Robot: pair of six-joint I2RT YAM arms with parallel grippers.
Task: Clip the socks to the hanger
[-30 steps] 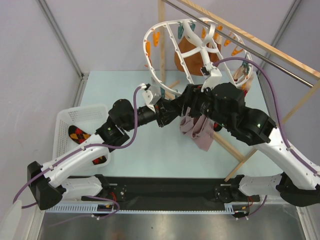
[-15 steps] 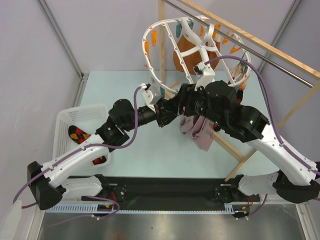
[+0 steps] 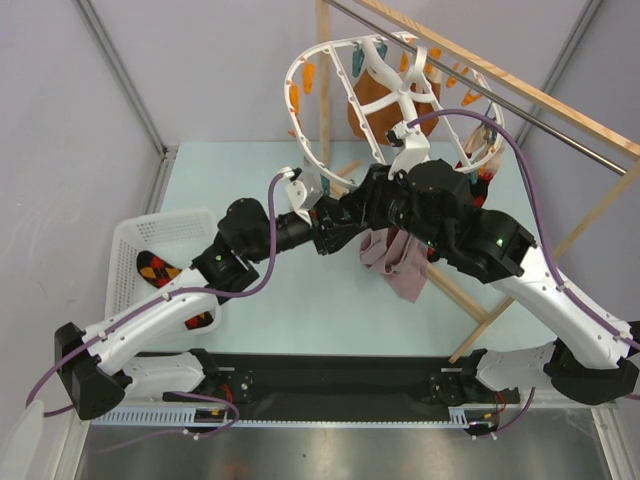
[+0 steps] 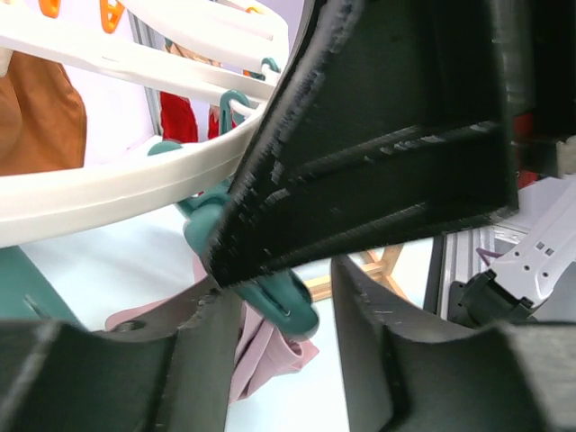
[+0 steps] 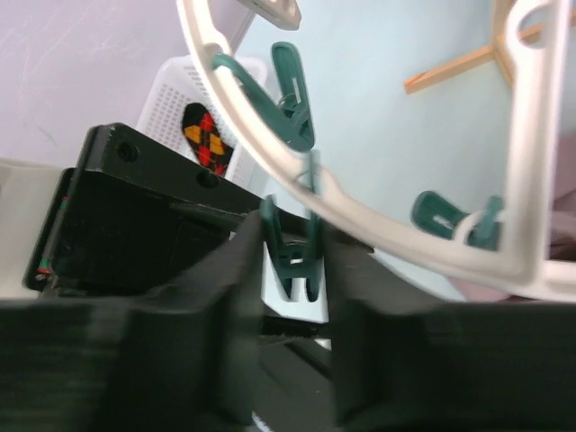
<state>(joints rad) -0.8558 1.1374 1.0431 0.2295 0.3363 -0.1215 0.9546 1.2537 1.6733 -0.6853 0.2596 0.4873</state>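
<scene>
- Spreading beneath the hanger [image 5: 526, 144] is a pale blue-green table [image 3: 250, 170].
- A wooden rack [image 3: 324, 30] stands around the hanger. The tilted white ring hangs from its upper bar.
- Both arms reach in to the hanger's near rim and meet there, pressed close together.
- The white basket [image 3: 135, 235] sits well to the left of the hanger, nearer the arm bases.
- An orange-brown garment [image 3: 372, 115] hangs behind the ring, and a pink cloth [image 3: 395, 265] droops below its near rim.
- The right gripper [image 5: 292, 243] is narrowed round a teal clip [image 5: 292, 256] dangling from the rim, with a finger against each side of it.
- The left gripper [image 4: 283, 306] is just under the rim with its fingers partly apart. A teal clip's end hangs in the gap, and nothing is pinched.
- The socks [image 3: 155, 268] are well away from the hanger. One lies in the basket, and neither hand holds one.
</scene>
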